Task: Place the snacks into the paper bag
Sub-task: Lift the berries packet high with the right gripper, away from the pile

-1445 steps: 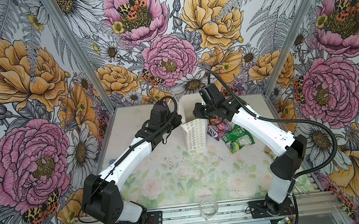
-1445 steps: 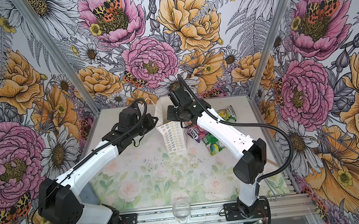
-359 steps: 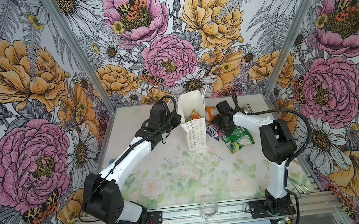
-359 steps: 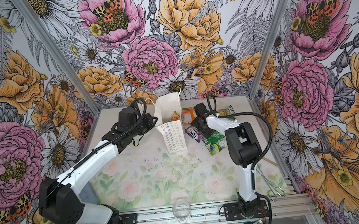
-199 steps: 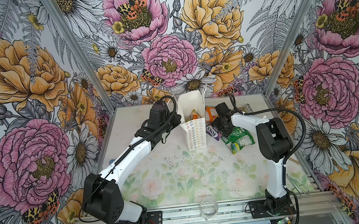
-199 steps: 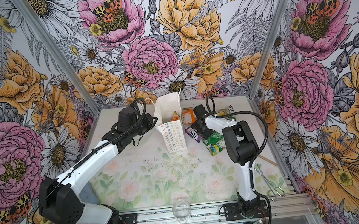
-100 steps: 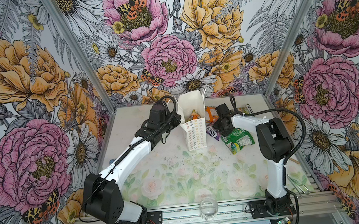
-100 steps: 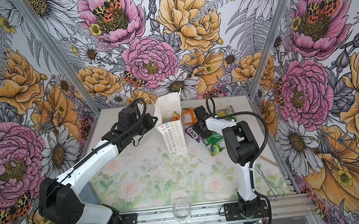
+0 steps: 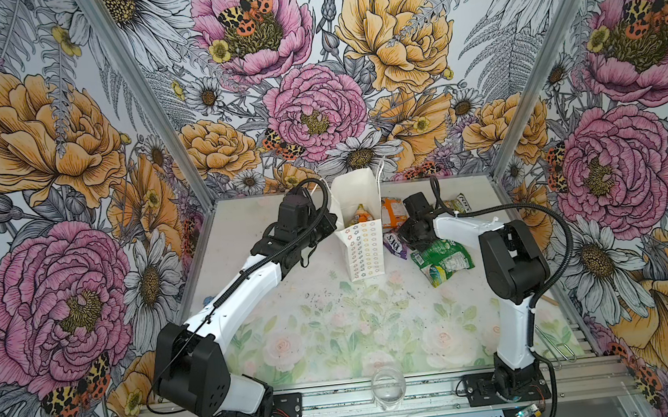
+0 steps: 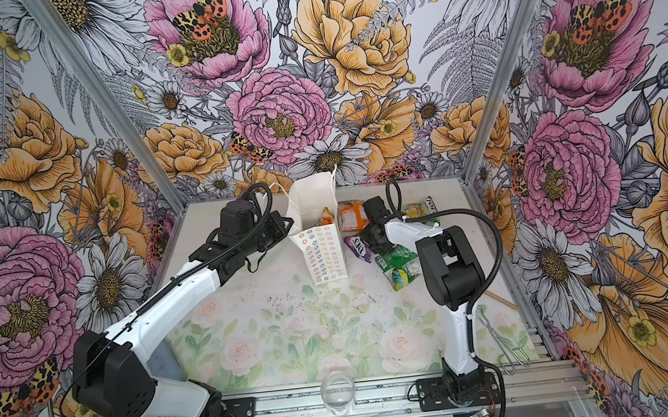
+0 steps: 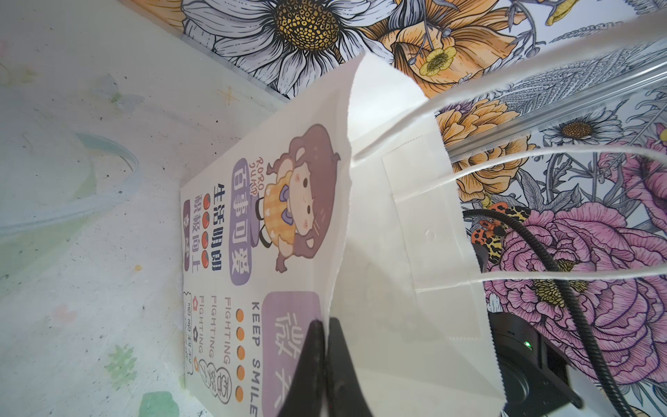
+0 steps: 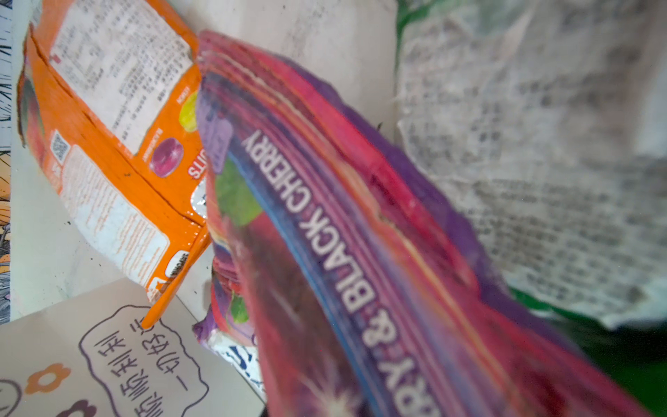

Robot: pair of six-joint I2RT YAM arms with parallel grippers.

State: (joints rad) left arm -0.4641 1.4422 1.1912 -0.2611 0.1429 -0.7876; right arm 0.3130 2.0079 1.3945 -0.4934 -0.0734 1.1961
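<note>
Since seven seconds earlier the right gripper point(image 9: 407, 239) had left the mouth of the paper bag point(image 9: 363, 252) and dropped among the snacks just right of it, at the purple packet point(image 9: 393, 246). Both top views hid its jaws. The right wrist view showed only that packet filling the frame between an orange packet point(image 12: 119, 144) and a green packet point(image 12: 541, 144), so its grip could not be told. Only the left wrist view showed the left gripper point(image 11: 325, 346) pinched tight on the bag's rim. The bag stood at the far middle of the table point(image 9: 335, 322), with an orange snack point(image 9: 360, 217) inside.
</note>
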